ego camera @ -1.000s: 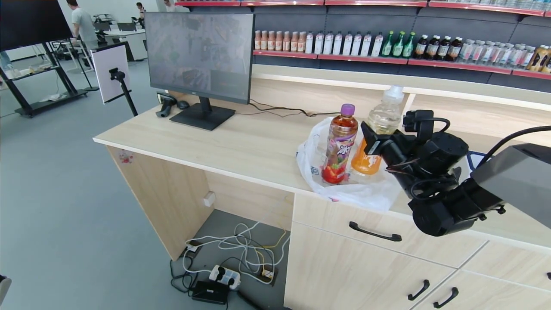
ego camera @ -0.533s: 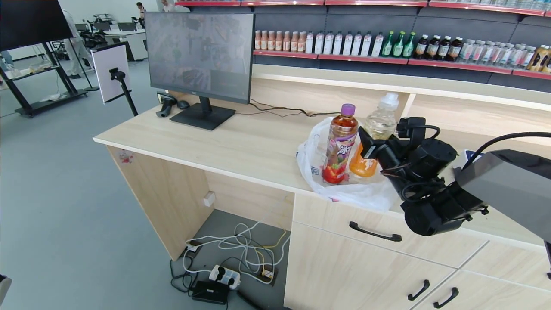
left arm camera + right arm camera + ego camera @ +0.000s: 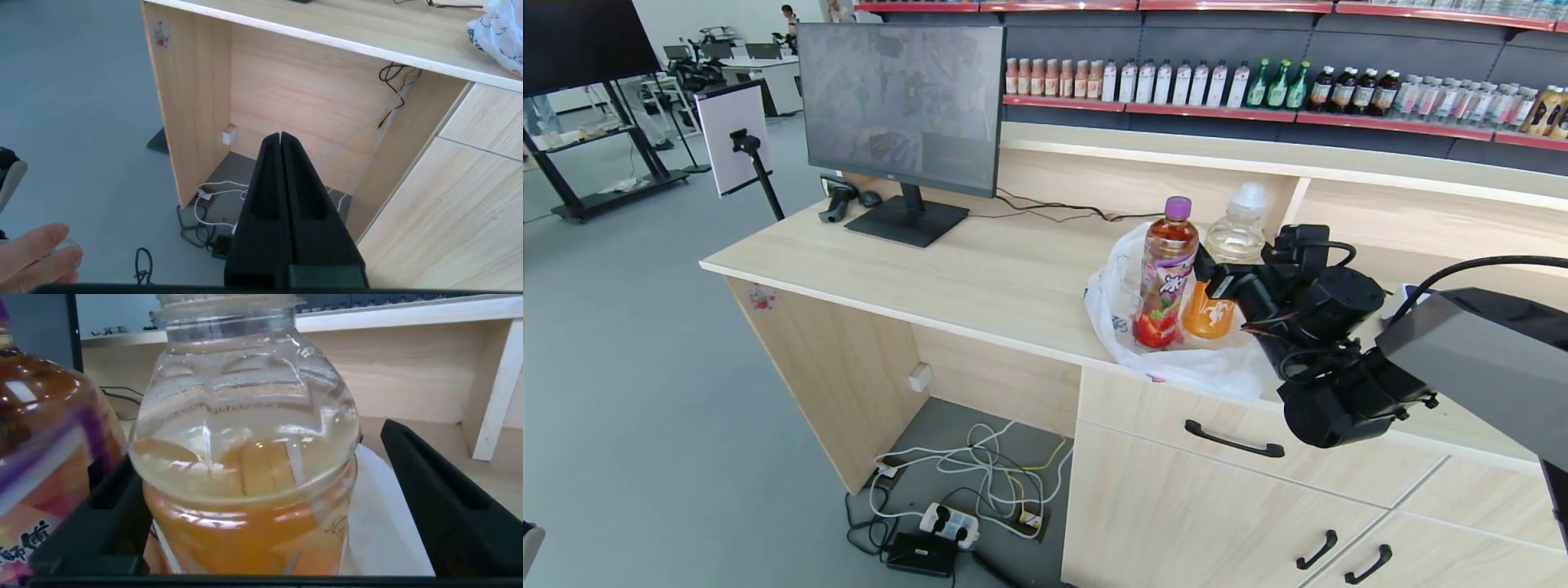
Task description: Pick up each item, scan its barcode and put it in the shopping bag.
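Though I cannot tell if the right claw (image 3: 1215, 282) grips the orange bottle (image 3: 1209, 316), retreating could topple the pink bottle (image 3: 1168, 269) just beside it.

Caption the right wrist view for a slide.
Right claw around orange bottle, purple bottle beside it, shopping bag beneath.

The right claw (image 3: 1217, 284) is stretched forward and held level, its fingers (image 3: 445, 498) spread wide apart. The left claw (image 3: 280, 140) sits low, both fingers pressed flat together.
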